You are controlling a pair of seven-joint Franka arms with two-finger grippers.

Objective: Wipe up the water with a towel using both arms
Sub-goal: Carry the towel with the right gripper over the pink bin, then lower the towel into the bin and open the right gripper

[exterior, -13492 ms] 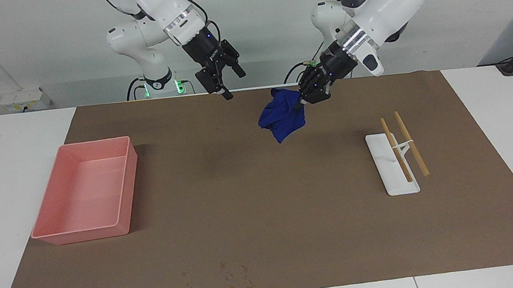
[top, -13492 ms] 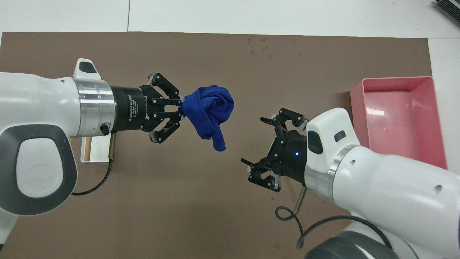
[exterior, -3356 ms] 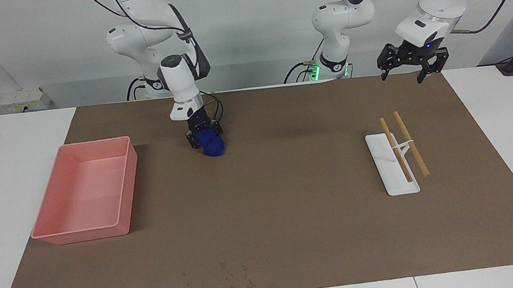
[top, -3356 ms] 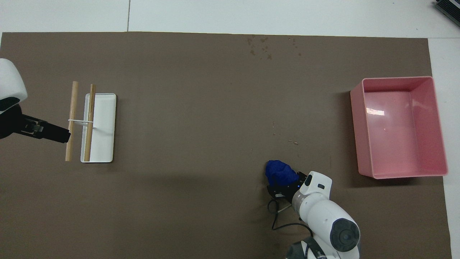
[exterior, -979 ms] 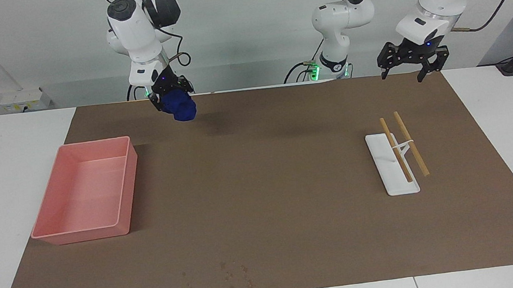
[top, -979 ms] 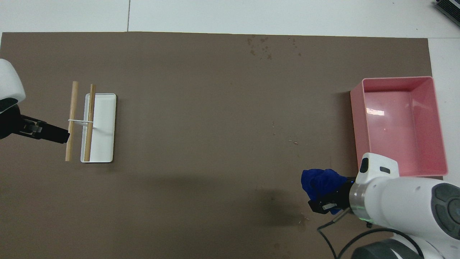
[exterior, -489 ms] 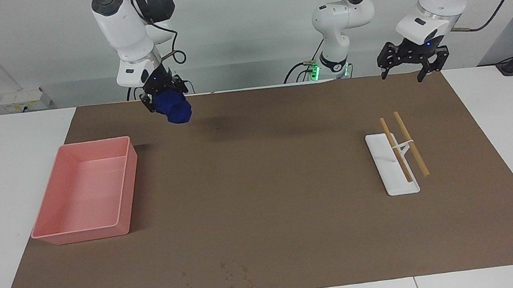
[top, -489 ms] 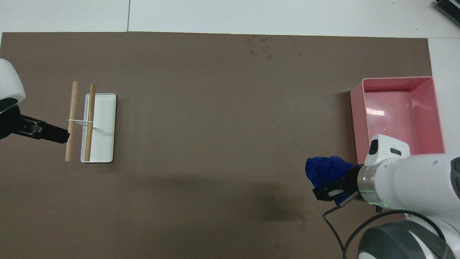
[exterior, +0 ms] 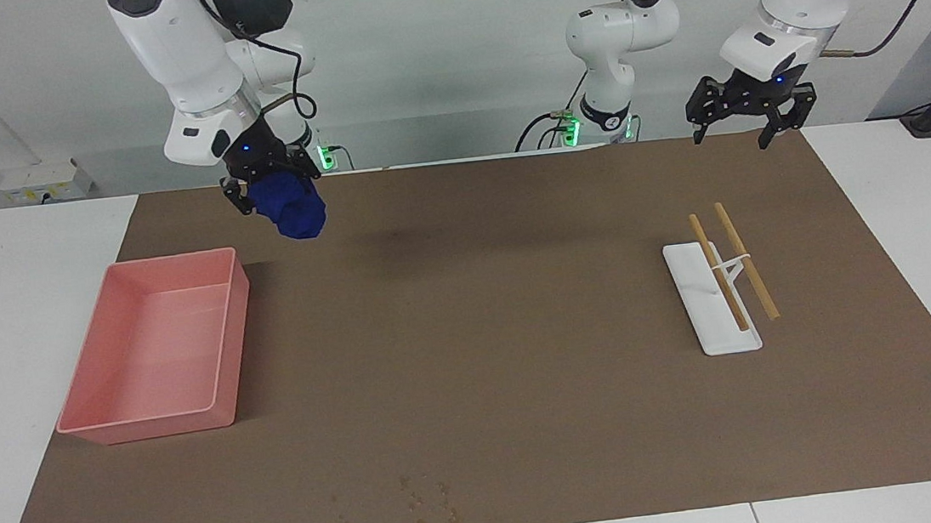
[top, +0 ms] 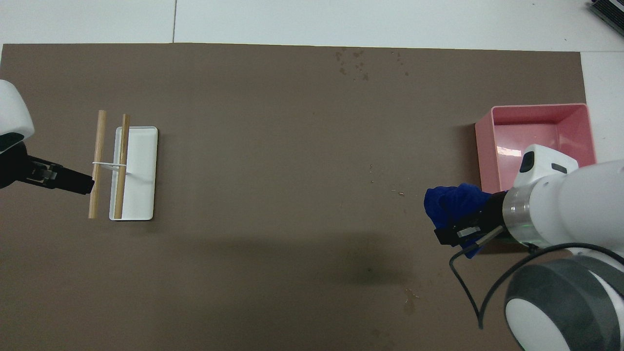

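Note:
The deep-blue towel is a bunched lump held in my right gripper, which is shut on it and holds it in the air over the mat, next to the pink tray's corner nearest the robots. In the overhead view the towel and right gripper sit just beside the tray. My left gripper is open and empty, raised over the mat's edge at the left arm's end; the arm waits. Only part of it shows in the overhead view. Small water drops lie near the mat's edge farthest from the robots.
The empty pink tray stands at the right arm's end of the brown mat. A white stand with two wooden bars lies at the left arm's end.
My right gripper has taken the towel from my left gripper and carried it toward the pink tray. The left arm has moved away, its gripper now open.

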